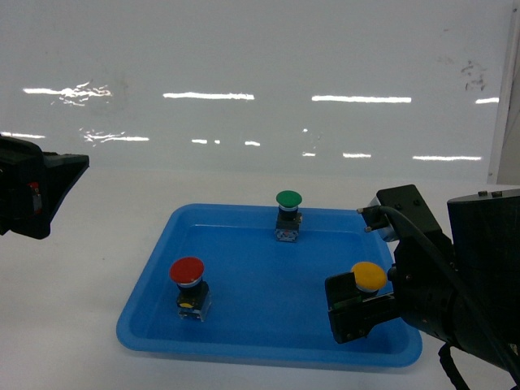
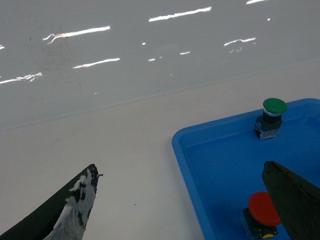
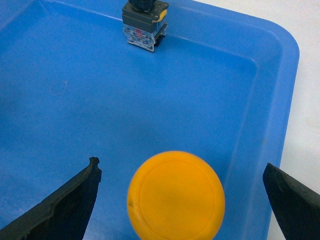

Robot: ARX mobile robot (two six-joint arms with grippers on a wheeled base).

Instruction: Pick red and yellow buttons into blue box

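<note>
1. Hovering over the shallow blue tray (image 1: pixel 154 305), the right gripper (image 3: pixel 182 200) has its jaws apart; the yellow button (image 3: pixel 176 195) sits between them, untouched.
2. The red button (image 1: pixel 188 284) stands in the tray's left part; the left gripper (image 2: pixel 190 205), jaws spread, hangs well away from it.

Red cap (image 1: pixel 186 270), yellow cap (image 1: pixel 369 276), green cap (image 1: pixel 288 199), blue tray (image 1: pixel 244 337).

The blue tray (image 1: pixel 154 305) is seen from the front, slanting down, in the head view. It is viewed closely from above by both wrist cameras; the green button (image 2: pixel 274 106) is shared.
</note>
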